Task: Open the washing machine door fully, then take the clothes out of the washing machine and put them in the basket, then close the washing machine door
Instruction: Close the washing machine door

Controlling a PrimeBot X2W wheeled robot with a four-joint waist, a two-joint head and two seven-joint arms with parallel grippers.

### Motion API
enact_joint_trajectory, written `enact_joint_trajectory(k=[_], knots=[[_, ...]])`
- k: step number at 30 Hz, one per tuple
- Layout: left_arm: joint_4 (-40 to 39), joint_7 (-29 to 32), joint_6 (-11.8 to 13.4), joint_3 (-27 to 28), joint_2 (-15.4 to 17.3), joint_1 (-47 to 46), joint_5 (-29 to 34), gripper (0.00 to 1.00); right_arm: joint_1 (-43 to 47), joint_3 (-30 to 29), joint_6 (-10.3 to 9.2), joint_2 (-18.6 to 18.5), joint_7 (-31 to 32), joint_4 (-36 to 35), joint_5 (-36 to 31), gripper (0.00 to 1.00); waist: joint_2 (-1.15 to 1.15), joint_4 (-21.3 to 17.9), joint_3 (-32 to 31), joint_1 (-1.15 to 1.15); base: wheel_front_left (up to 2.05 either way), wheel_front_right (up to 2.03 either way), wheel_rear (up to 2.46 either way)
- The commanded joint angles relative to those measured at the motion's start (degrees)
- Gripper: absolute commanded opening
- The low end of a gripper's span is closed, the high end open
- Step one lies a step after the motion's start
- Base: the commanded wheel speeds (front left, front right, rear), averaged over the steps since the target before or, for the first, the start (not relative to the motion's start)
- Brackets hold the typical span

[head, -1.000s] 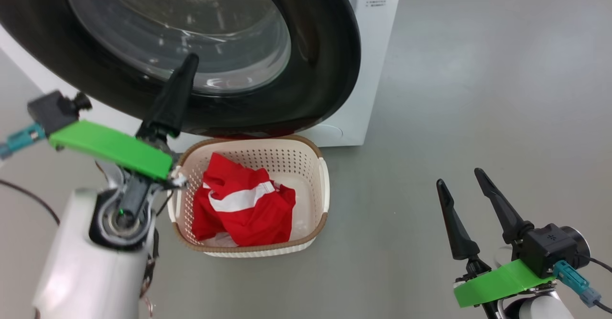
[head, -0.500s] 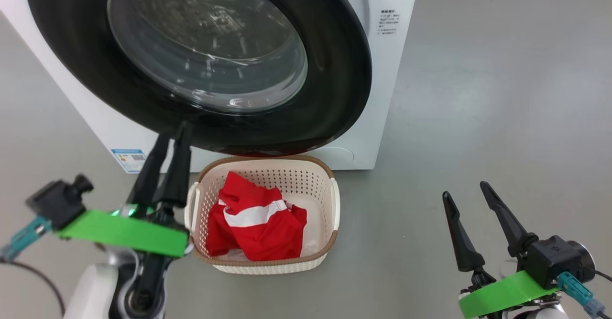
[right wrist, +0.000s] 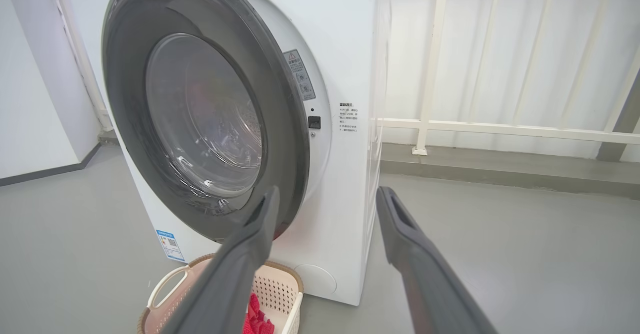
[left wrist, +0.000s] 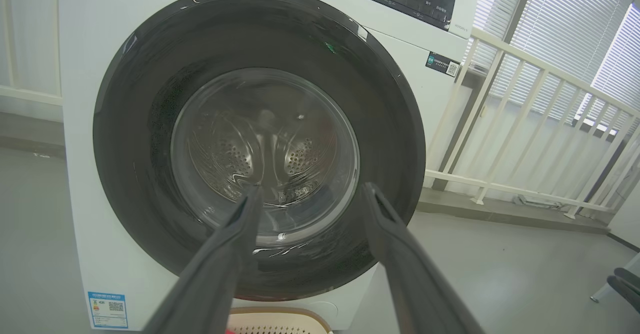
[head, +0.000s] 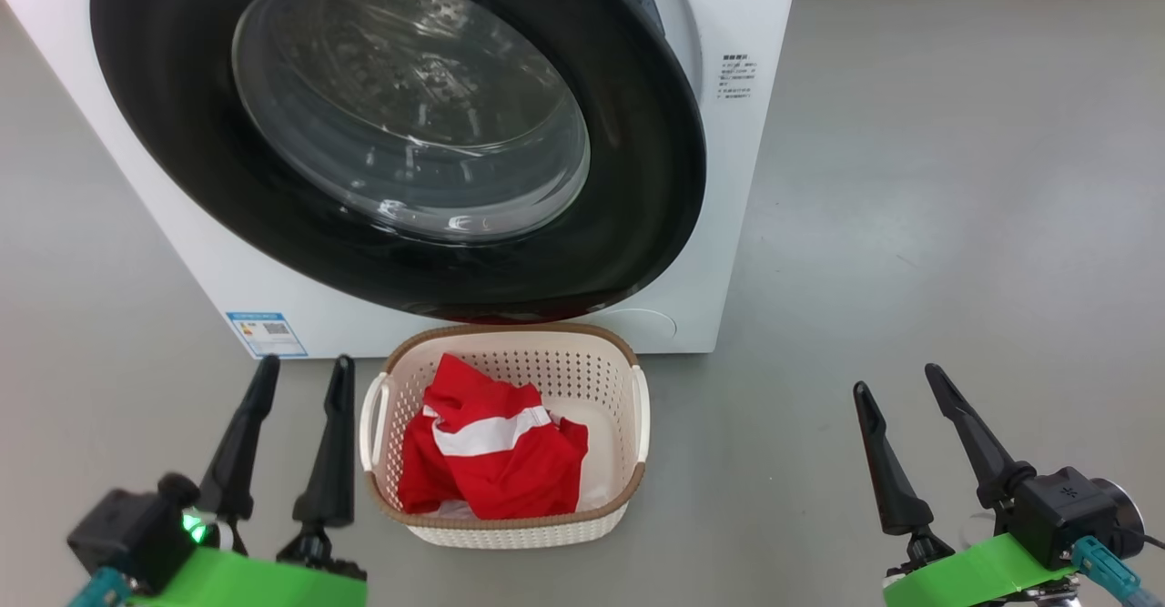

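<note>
Clothes (head: 496, 448) lie in the basket (head: 519, 530) in head view; wrist views show washing machine door (left wrist: 125, 138) ajar, railing (right wrist: 500, 128) behind; left gripper (head: 306, 363) and right gripper (head: 896, 379) gape empty.

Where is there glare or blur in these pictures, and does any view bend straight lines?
Head view: sharp, even light, white glints on the door glass. Left wrist view: the window blinds are washed out, the posts of the railing fan out, the left gripper looks soft. Right wrist view: the right gripper is soft, the glass shows pale reflections.
</note>
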Motion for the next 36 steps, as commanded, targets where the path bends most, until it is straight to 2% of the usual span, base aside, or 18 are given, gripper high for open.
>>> enact_joint_trajectory(k=[1, 7, 18, 23, 36], knots=[[-2.21, -0.63, 1.12, 1.72, 1.92, 0.00, 2.29, 1.00, -0.53, 1.21, 0.36, -0.66, -0.32, -1.73, 0.14, 1.00, 0.00, -0.08, -0.27, 0.00, 0.00, 0.00, 0.00], [-4.16, -1.14, 3.88, 1.50, 1.85, 5.52, 9.32, 1.00, 0.72, 0.25, 0.36, -0.66, -0.55, -1.96, 0.26, 1.00, 0.00, -0.43, -1.52, 0.00, 0.00, 0.00, 0.00], [-5.67, -1.21, 5.84, 5.29, -0.02, 10.86, 13.58, 1.00, 2.02, -0.80, 0.36, -0.66, -0.94, -1.96, 0.96, 1.00, 0.00, -0.93, -2.85, 0.00, 0.00, 0.00, 0.00], [-5.89, -1.22, 5.51, 6.95, -1.01, 12.74, 14.79, 1.00, 2.69, -1.25, 0.36, -0.66, -1.08, -2.16, 1.28, 1.00, 0.00, -0.88, -3.26, 0.00, 0.00, 0.00, 0.00], [-3.66, -1.22, 2.91, 6.18, -2.16, 13.86, 17.14, 1.00, 3.27, -1.41, 0.36, -0.66, -1.27, -2.23, 1.40, 1.00, 0.00, -0.46, -3.38, 0.00, 0.00, 0.00, 0.00]])
